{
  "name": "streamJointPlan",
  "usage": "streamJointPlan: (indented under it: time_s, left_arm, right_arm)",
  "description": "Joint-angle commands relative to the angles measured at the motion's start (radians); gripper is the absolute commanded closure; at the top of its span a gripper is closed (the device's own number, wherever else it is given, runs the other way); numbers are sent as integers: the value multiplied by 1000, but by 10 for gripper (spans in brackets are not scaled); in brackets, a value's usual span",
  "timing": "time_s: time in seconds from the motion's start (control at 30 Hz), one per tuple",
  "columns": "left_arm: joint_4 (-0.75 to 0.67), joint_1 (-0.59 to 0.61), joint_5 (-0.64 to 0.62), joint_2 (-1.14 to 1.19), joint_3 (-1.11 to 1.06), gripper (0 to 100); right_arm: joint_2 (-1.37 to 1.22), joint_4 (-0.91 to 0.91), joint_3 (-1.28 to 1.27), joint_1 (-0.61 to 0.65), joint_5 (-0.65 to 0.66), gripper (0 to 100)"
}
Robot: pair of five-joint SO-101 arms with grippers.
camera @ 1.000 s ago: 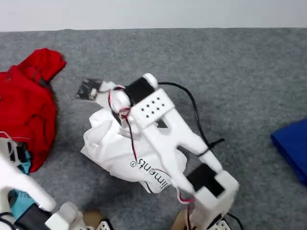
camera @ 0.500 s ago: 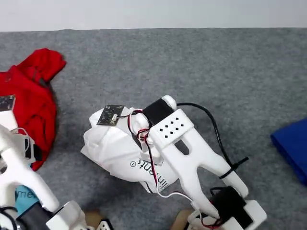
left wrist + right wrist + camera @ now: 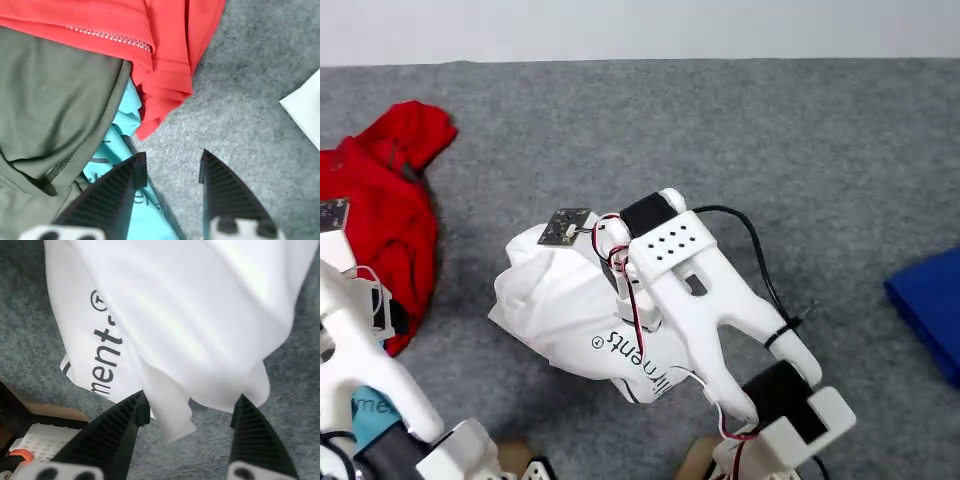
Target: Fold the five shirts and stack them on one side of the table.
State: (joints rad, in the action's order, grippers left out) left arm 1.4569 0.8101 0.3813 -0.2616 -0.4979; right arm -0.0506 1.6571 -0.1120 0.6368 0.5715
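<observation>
White shirt (image 3: 555,305): crumpled mid-worktop (image 3: 800,150), a touch toward 6 o'clock.
Right hand (image 3: 192,401): closing on the white shirt's loose edge.
Left hand (image 3: 172,156): released, hovering beside red shirt (image 3: 375,215) at 9 o'clock.
Blue shirt (image 3: 930,300): 3 o'clock edge.

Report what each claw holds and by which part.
Nothing is held. The left claw is open over the grey table; the right claw is closing on an edge of the crumpled white shirt.
</observation>
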Motion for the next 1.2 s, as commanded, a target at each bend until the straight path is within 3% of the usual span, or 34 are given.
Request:
streamJointPlan:
  time_s: [0.0,0.1,0.37,0.77,0.87,1.03,1.17]
  left_arm:
    - [-11,-3,-11,-41,4,819]
    - [-11,-2,-11,-41,4,819]
    - [-11,-6,-11,-41,7,819]
    - [61,-118,-12,-43,62,819]
    - [61,-163,-14,-43,61,819]
    - [61,-201,-63,-43,59,819]
    - [57,-215,-74,-41,59,819]
  right_arm:
    - [-22,-5,9,-5,46,832]
    - [-22,-1,12,-8,120,920]
    - [128,131,120,-87,155,987]
    - [349,137,-66,-371,333,987]
    - [367,136,-130,-403,339,971]
    - [410,137,-135,-449,292,831]
    - [473,137,-138,-423,292,829]
